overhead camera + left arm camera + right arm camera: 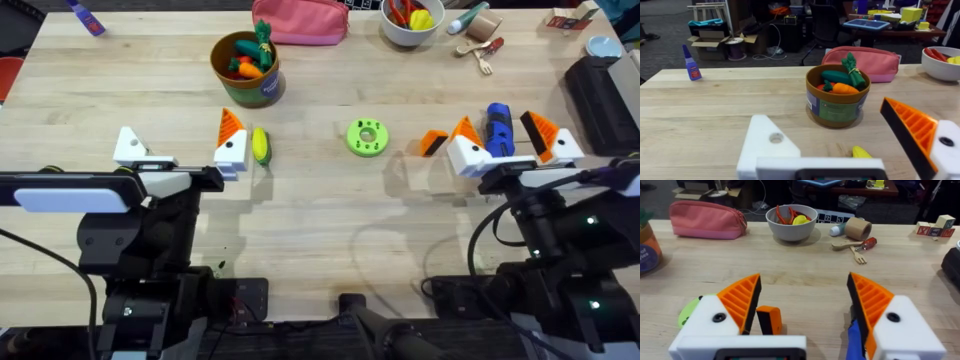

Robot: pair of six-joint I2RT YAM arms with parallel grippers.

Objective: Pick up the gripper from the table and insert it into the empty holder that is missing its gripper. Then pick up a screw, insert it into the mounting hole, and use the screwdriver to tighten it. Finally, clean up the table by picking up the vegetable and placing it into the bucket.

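Looking down, we see our left gripper spread wide; one finger is a bare white holder, the other carries an orange pad. The corn lies just off that padded finger's outer side, with the bucket beyond it. Our right gripper is also apart, both pads fitted. The loose orange wedge lies just outside its left finger, and the screwdriver rests between its fingers, near the right one.
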